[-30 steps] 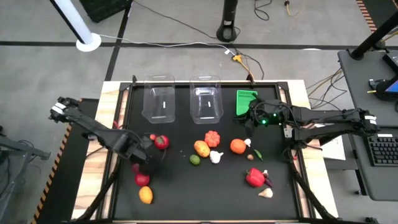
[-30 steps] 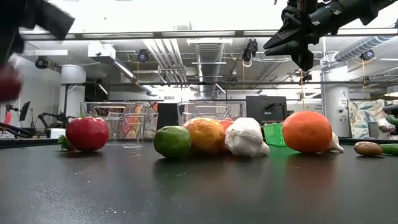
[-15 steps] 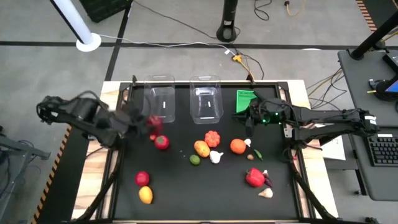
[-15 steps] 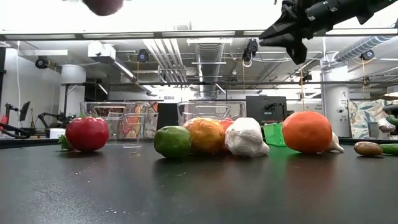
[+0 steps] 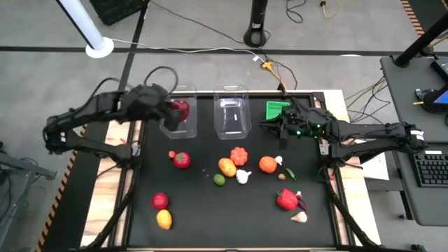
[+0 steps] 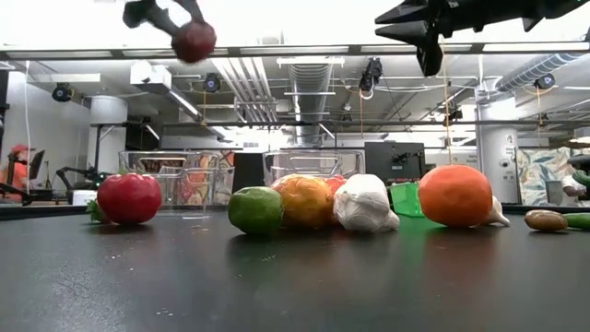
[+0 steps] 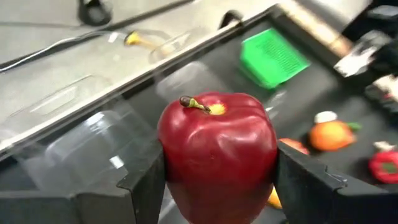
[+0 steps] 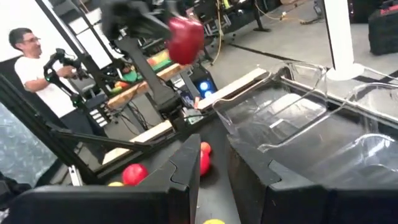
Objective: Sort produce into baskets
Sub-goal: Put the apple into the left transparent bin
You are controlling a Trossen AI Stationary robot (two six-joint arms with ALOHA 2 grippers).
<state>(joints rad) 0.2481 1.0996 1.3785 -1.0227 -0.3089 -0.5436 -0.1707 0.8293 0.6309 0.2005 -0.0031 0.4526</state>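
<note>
My left gripper (image 5: pixel 175 110) is shut on a dark red apple (image 5: pixel 181 109) and holds it in the air over the left clear tub (image 5: pixel 178 91). The apple also shows high in the low view (image 6: pixel 194 41). My right gripper (image 5: pixel 278 131) is open and empty, up in the air beside the green mesh basket (image 5: pixel 276 110). A second clear tub (image 5: pixel 232 112) stands between them. The other produce lies on the black mat: a red tomato (image 5: pixel 182 159), a lime (image 5: pixel 219 180), an orange (image 5: pixel 267 164), a white garlic (image 5: pixel 243 176) and others. My left gripper pinches the apple's two opposite sides (image 7: pixel 171 162) between its two fingers (image 7: pixel 144 183), around its widest part. The stem end (image 7: pixel 199 104) shows at the top in the left wrist view. The apple is lifted clear, high above the table.
A red piece (image 5: pixel 160 201) and a yellow one (image 5: pixel 164 220) lie near the front left. A red pepper (image 5: pixel 287 199) and a garlic (image 5: pixel 299 217) lie at the front right. A person (image 8: pixel 28 56) stands beyond the table's left side.
My left gripper has risen from the near left of the mat and gone toward the far edge with the apple, ending over the left clear tub. My right gripper has stayed by the green basket and tipped its fingers up toward level.
</note>
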